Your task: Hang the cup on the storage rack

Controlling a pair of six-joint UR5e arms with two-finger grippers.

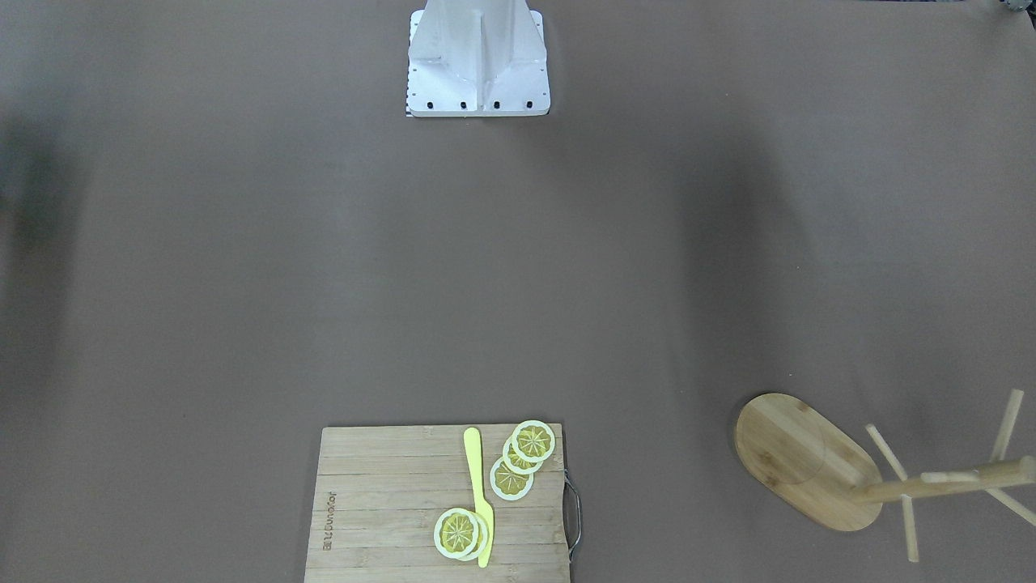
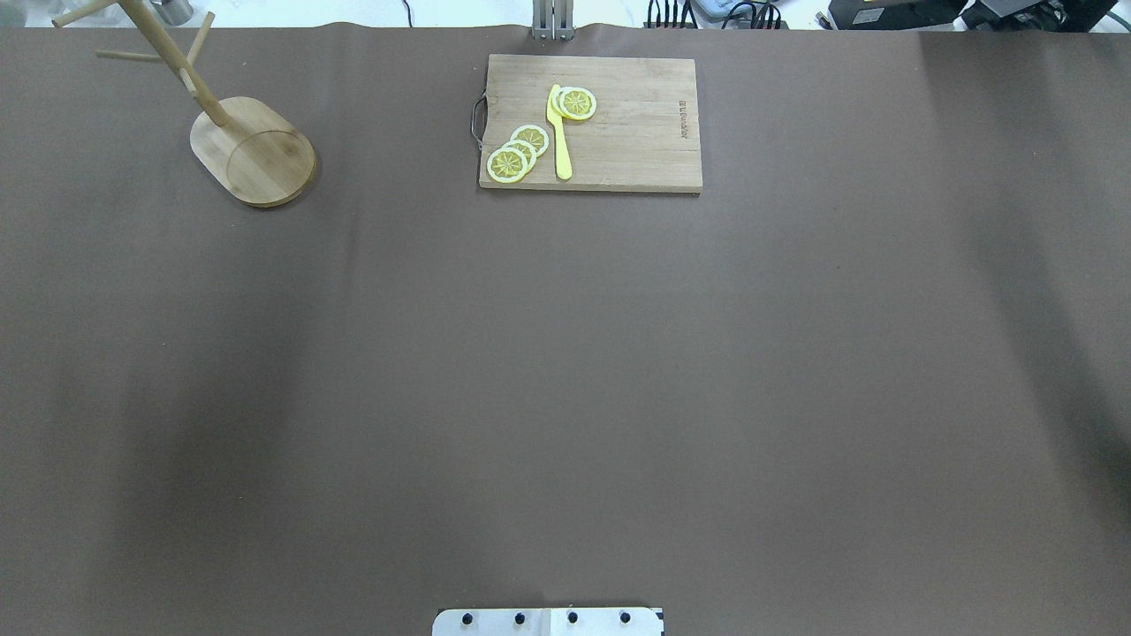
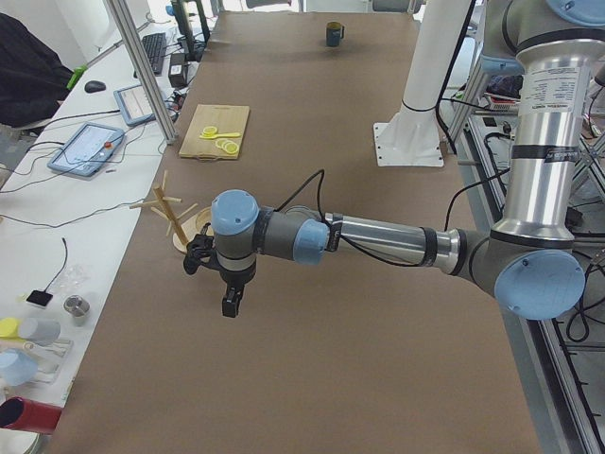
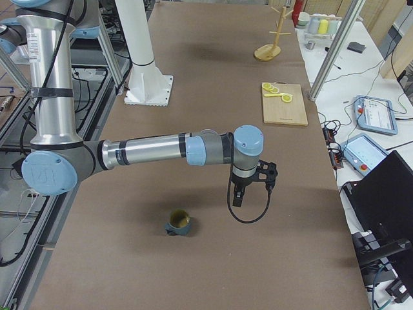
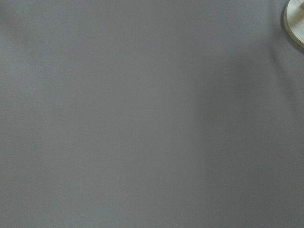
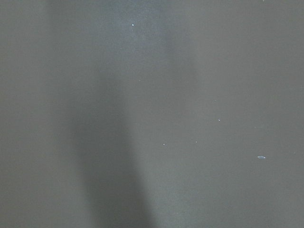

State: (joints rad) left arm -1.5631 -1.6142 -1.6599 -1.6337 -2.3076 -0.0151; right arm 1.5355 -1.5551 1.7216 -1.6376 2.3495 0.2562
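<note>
The slate-blue cup (image 4: 179, 223) stands upright on the brown table at the robot's right end, yellow-olive inside showing; it is small and far in the exterior left view (image 3: 335, 34). The bamboo storage rack (image 2: 256, 152) stands at the far left of the table (image 1: 809, 461), empty pegs angled out. My left gripper (image 3: 230, 305) hangs above the table near the rack (image 3: 175, 213). My right gripper (image 4: 237, 197) hangs above the table, up and right of the cup. I cannot tell whether either gripper is open or shut. The wrist views show bare table; the rack's base edge (image 5: 297, 23) shows at one corner.
A slatted wooden cutting board (image 2: 636, 132) with lemon slices (image 2: 517, 155) and a yellow knife (image 2: 559, 132) lies at the table's far edge, middle. The robot's white base (image 1: 477, 61) stands at the near edge. A bench with tablets and cables runs along the table's far edge.
</note>
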